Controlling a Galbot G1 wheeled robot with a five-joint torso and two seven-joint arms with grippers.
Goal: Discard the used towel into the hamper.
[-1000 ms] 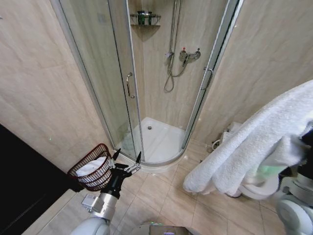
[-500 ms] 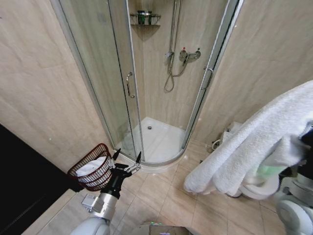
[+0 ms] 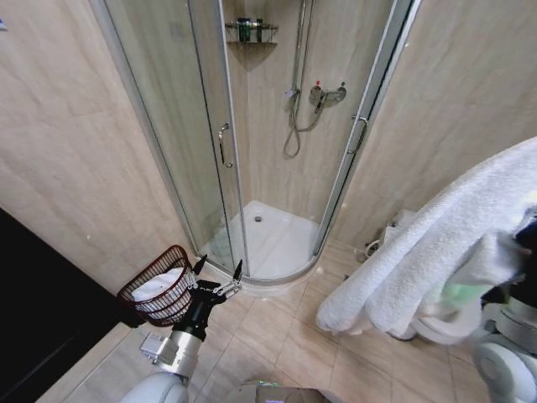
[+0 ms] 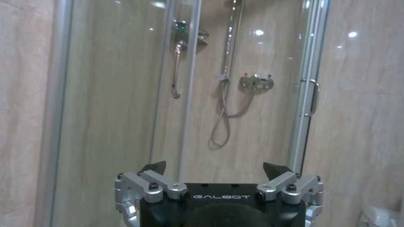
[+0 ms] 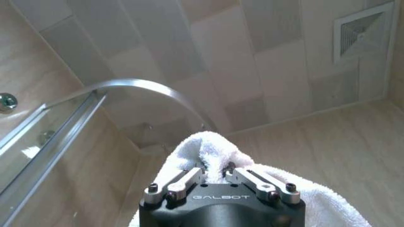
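Note:
The used towel (image 3: 419,252), large and white, hangs in a thick fold at the right of the head view, well above the floor. My right gripper (image 5: 215,168) is shut on a bunched ridge of the towel (image 5: 205,146) and points up toward the ceiling. The hamper (image 3: 159,295), a dark red-brown wire basket, stands on the floor at the lower left with some white cloth (image 3: 155,287) inside. My left gripper (image 3: 218,270) is open and holds nothing, just right of the hamper's rim. In the left wrist view the left gripper (image 4: 215,168) faces the shower.
A corner shower cubicle with curved glass doors (image 3: 210,143) and a white tray (image 3: 273,239) is straight ahead. A dark door (image 3: 33,319) lines the left. A white fixture (image 3: 436,326) sits low under the towel. Bare floor tiles (image 3: 277,336) lie between hamper and towel.
The whole picture has shifted very slightly, so the camera moved. The arms, the towel and the hamper hold their places.

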